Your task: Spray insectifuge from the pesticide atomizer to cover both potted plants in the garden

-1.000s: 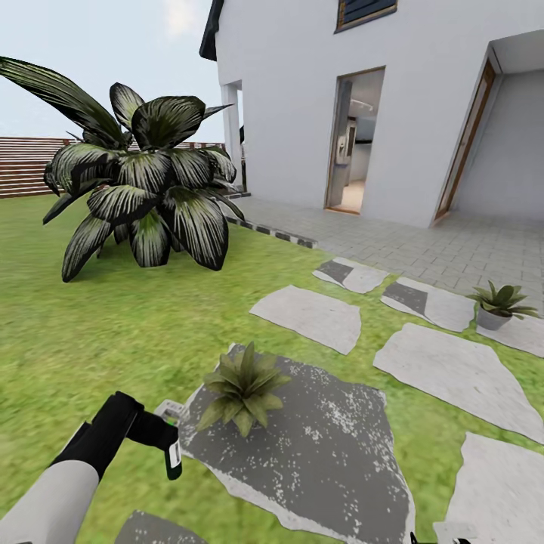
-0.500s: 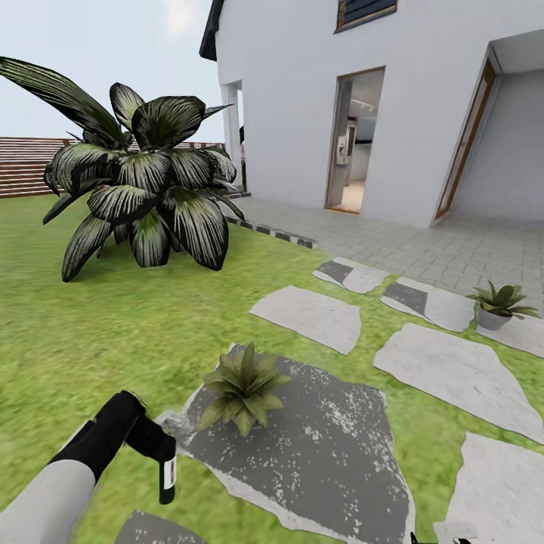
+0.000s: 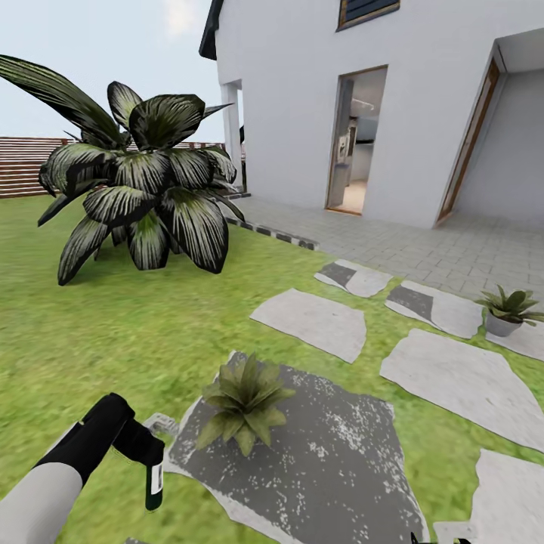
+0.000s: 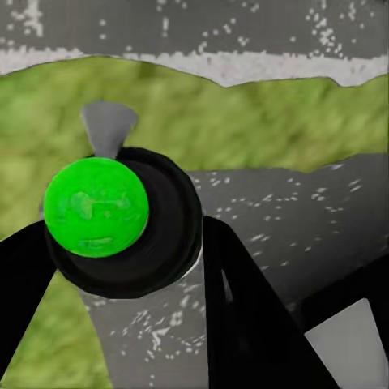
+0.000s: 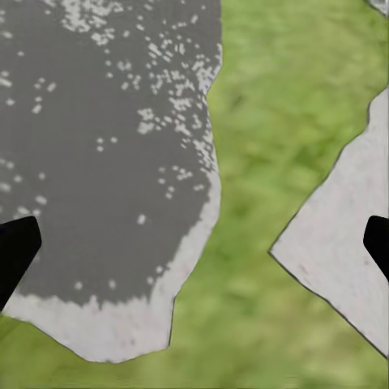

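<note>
Atomizer (image 4: 121, 219) sits clamped between left gripper's (image 4: 121, 267) black fingers (image 4: 243, 308).

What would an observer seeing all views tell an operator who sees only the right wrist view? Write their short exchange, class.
Observer: The left gripper is shut on the pesticide atomizer.
Operator: Any plant near it?
Observer: One potted plant stands on the dark stepping stone, right of the atomizer.
Operator: And the other?
Observer: The second potted plant sits far right, on a pale stone.
</note>
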